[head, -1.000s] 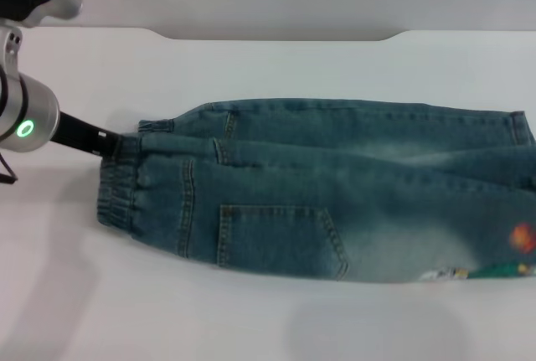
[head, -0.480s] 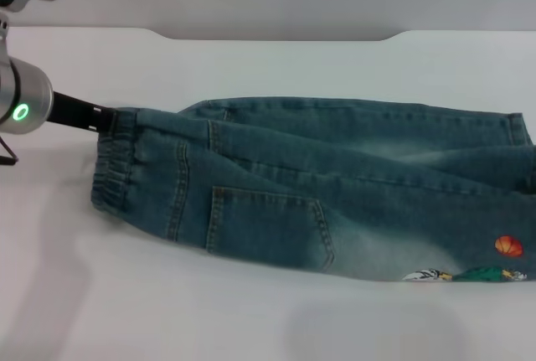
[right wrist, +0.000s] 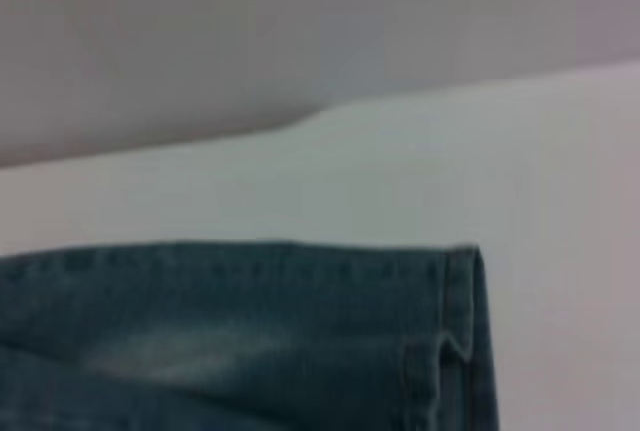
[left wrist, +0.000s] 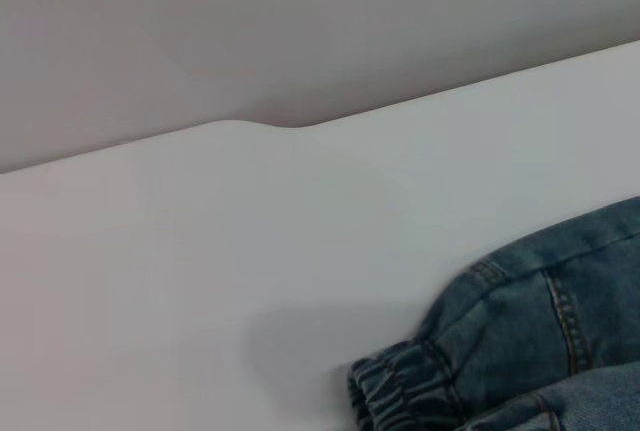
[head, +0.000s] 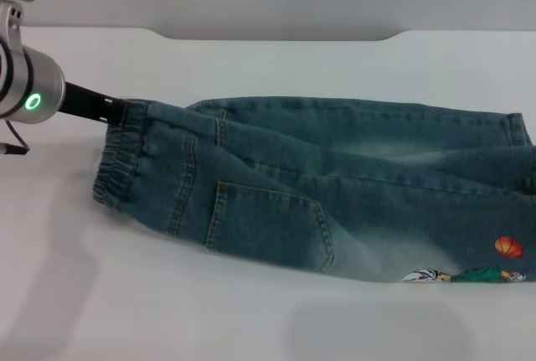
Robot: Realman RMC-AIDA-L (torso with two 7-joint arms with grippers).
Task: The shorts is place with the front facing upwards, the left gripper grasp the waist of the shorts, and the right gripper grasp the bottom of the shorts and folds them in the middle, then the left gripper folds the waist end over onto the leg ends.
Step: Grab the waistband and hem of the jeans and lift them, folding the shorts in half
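A plain white table (head: 251, 319) is filling the scene, with a grey wall running behind it. The denim shorts (head: 335, 185) are lying across the middle and right of the table, partly doubled lengthwise so that one leg is sitting on top of the other, a back pocket (head: 268, 227) and some small embroidered patches (head: 494, 265) showing on the upper layer. The elastic waistband (head: 121, 168) is pointing toward the robot's left, the hemmed leg ends (right wrist: 455, 321) toward its right.

The left gripper (head: 117, 111) is reaching in from the left edge and is clamping the far corner of the waistband, which is looking slightly raised off the table there. The right gripper is not appearing in the head view; its wrist camera is only showing the hem, so I cannot tell where it is or what it is doing.

Judging by the layout, the fold down the middle is still under way. What remains after it is the second fold: carrying the waist end over onto the leg ends, which looks not yet begun.
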